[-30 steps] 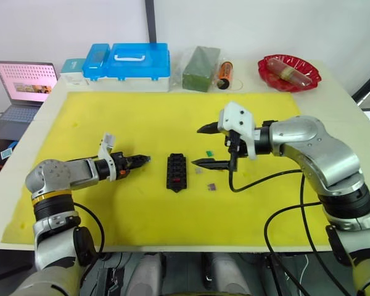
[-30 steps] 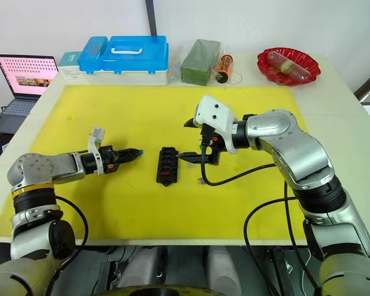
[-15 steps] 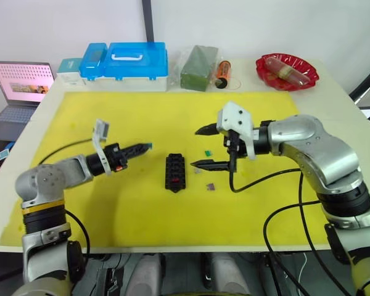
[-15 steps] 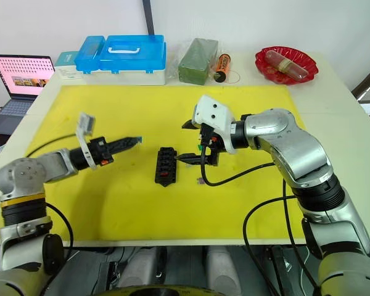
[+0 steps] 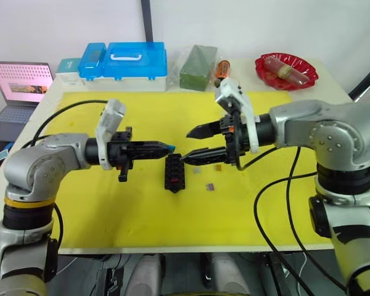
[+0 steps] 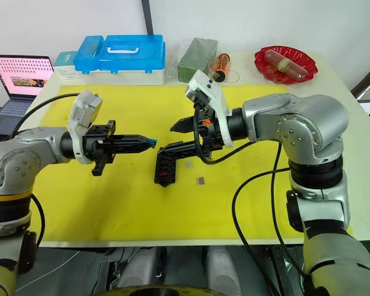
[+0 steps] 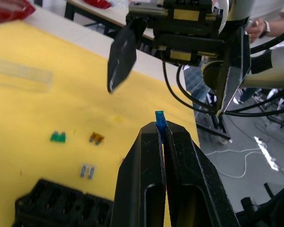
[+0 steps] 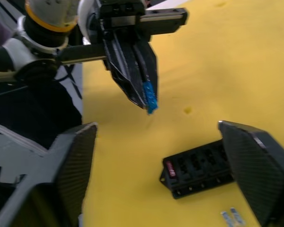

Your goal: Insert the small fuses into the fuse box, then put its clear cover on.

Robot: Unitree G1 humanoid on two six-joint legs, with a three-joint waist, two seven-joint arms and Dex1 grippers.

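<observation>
Centrally, the fuse box (image 5: pixel 174 172) is lying flat on the yellow mat (image 5: pixel 142 209), a red fuse (image 8: pixel 171 168) sitting in one end slot. Left gripper (image 5: pixel 170 148) is hovering just above and to the robot's left of the box, fingers pinched together on a teal fuse (image 7: pixel 160 119) that is poking out past the tips. Right gripper (image 5: pixel 190 145) is hanging over the box's far end, facing the left one, jaws spread wide and holding nothing.

Loose fuses are lying on the mat to the robot's right of the box: a green fuse (image 7: pixel 57 137), an orange fuse (image 7: pixel 96 138) beside it, a grey fuse (image 7: pixel 87 170) nearer the box, and a purple fuse (image 5: pixel 210 185) sitting closest to the mat's near edge. The clear cover (image 7: pixel 20 74) is resting flat on the mat farther out, well apart from the box.

The mat is covering most of a pale table (image 5: pixel 320 86). Along the table's far edge, a blue lidded case (image 5: pixel 129 65) is standing, with a green block in a clear bag (image 5: pixel 197 60) next to it, then an orange cylinder (image 5: pixel 221 69), and a red dish (image 5: pixel 287 71) holding a wrapped item at the right corner. An open laptop (image 5: pixel 18 83) is sitting on a lower surface off the table's left side. White wall is running behind. The left wrist view is showing a person (image 7: pixel 258 29) standing beyond the table and cables trailing on a grey floor (image 7: pixel 255 156).
</observation>
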